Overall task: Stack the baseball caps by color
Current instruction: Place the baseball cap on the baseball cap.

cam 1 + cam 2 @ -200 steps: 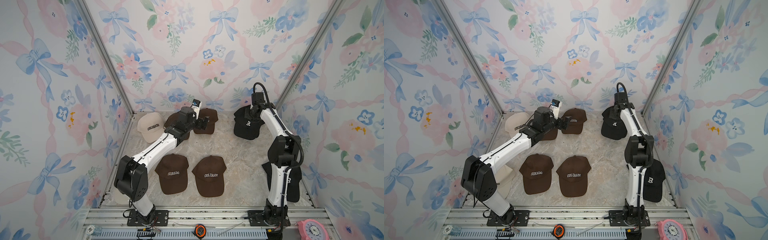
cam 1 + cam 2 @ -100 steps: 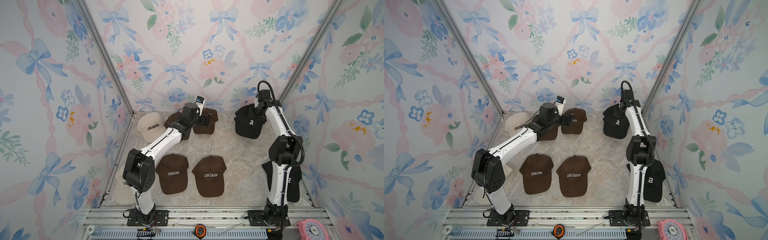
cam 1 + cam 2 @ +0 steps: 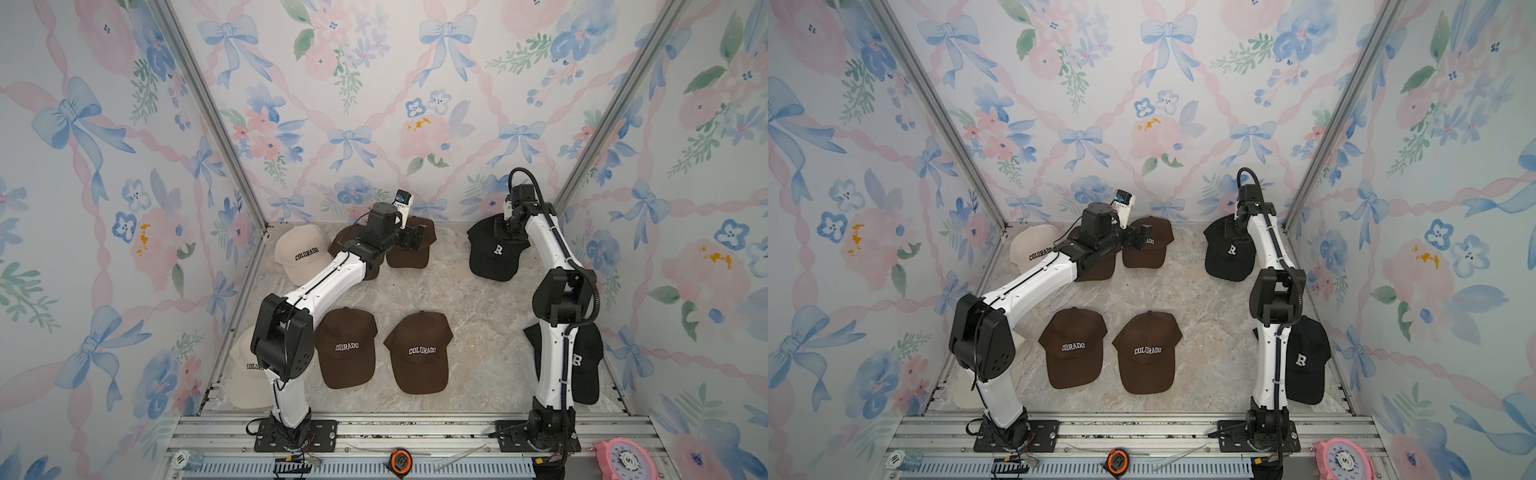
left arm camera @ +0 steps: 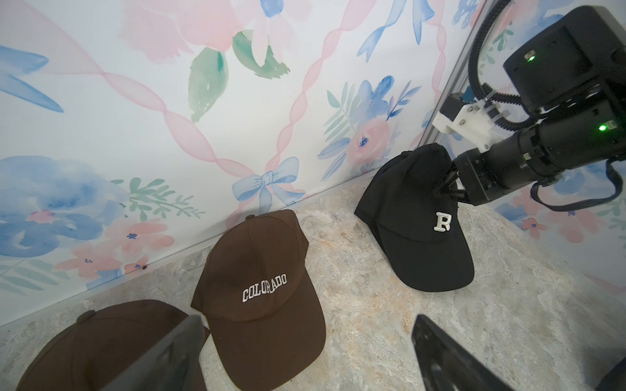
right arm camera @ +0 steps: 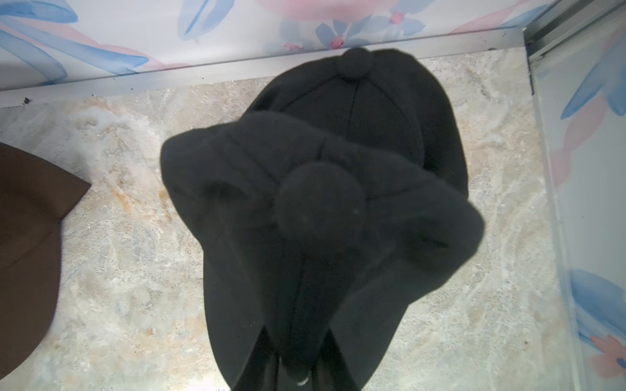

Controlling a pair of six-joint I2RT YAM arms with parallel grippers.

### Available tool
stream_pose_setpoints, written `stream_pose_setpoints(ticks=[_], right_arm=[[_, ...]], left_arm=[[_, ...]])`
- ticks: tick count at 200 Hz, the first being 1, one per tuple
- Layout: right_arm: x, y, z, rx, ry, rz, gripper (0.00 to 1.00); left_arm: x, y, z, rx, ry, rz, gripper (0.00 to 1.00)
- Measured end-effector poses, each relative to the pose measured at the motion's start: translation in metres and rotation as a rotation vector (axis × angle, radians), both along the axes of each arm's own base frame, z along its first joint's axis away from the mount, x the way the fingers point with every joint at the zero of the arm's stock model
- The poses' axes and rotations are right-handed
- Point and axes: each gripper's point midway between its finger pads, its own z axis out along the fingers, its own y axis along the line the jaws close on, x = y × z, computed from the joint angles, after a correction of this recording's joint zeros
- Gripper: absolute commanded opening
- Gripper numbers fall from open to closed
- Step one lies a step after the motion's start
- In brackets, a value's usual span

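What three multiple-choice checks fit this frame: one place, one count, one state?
1. Where is the black cap pinched by the right fingers?
A. front left
B. back right corner, over another black cap
C. centre

2. How many brown caps show?
A. two
B. three
C. four

3. The left fingers are:
A. open, empty
B. shut on a brown cap
C. shut on a cream cap

1 B: both top views show it by the back right corner.
2 C: two lie in front, two at the back.
3 A: they stand wide apart, gripping nothing.
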Motion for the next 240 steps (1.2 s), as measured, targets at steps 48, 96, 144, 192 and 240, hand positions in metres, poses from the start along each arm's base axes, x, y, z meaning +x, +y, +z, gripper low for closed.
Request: stream_pose_setpoints(ticks=[48,96,144,192,240], right_arm=[[0.000,-0.011,-0.010,-0.002,0.019,-0.009,0.25],[0.002,-0.018,-0.031,0.010,0.052,-0.018,0.34],[0.002,-0.016,-0.043,0.022,0.076,-0.014,0.39],[0.001,-0.015,-0.044,0.023,0.082,-0.012,0.38],[-0.004,-0.016,-0.049,0.020,0.105,-0.014,0.39]], left_arm=[[0.000,0.000,-0.001,0.003,0.006,0.000,0.98],[0.000,0.000,0.002,0.002,0.005,0.001,0.98],[-0.001,0.001,0.002,0.007,0.013,0.002,0.98],[-0.002,-0.001,0.002,0.008,0.016,0.006,0.98],[-0.006,-0.006,-0.001,0.003,0.025,0.011,0.98]])
